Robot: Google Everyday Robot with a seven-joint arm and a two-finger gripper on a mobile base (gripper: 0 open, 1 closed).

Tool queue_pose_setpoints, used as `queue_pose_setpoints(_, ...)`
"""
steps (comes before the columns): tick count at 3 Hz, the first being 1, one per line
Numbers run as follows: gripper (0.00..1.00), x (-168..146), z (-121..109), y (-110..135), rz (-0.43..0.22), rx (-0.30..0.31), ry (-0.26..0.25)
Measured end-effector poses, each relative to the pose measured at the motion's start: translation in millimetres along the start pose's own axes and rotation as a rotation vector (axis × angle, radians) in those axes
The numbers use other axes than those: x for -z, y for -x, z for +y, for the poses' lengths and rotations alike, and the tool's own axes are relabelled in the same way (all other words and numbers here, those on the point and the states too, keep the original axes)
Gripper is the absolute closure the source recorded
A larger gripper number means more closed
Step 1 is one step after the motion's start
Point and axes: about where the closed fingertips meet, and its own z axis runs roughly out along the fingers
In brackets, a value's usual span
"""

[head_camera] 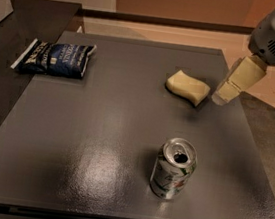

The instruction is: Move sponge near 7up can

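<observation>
the soft pale yellow sponge (188,87) lies on the dark grey table (100,127), just left of the beige gripper (234,85) (cannot tell if it is spread or closed). the silver-and-green 7up can (173,169) stands apart, its words unreadable.

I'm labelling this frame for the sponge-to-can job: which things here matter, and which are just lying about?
Job: sponge; 7up can, upright near the front; end effector, close beside the sponge.
Lying about: dark blue snack bag, at the far corner of the table.
</observation>
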Motion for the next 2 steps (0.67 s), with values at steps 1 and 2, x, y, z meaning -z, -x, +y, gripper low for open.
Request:
queue_pose_setpoints(1,0.0,-29.3,-13.2,19.1,-0.028,-0.042,0.005)
queue_pose_setpoints(2,0.0,-58.3,-21.7,22.9,-0.02,-0.095,0.013)
